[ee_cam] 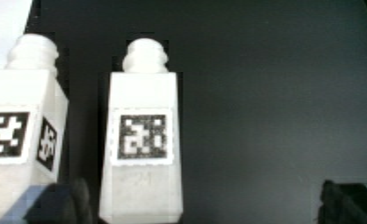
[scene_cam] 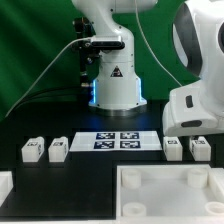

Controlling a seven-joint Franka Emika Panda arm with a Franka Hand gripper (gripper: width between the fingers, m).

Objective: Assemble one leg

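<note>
Four small white legs with square tags lie on the black table in the exterior view: two at its left [scene_cam: 32, 150] [scene_cam: 58, 150] and two at its right [scene_cam: 173, 148] [scene_cam: 200, 148]. The arm's white bulk [scene_cam: 195, 100] hangs over the right pair and hides the fingers there. In the wrist view two legs lie side by side, one [ee_cam: 144, 140] with its end between my dark fingers [ee_cam: 55, 205], the other [ee_cam: 20, 125] outside them. My gripper [ee_cam: 201, 205] is open and wide, and holds nothing.
The marker board [scene_cam: 115, 141] lies flat in the middle between the leg pairs. A large white tray-like panel [scene_cam: 165, 190] lies at the front. Another white part [scene_cam: 5, 185] shows at the front left corner. The robot base [scene_cam: 115, 85] stands behind.
</note>
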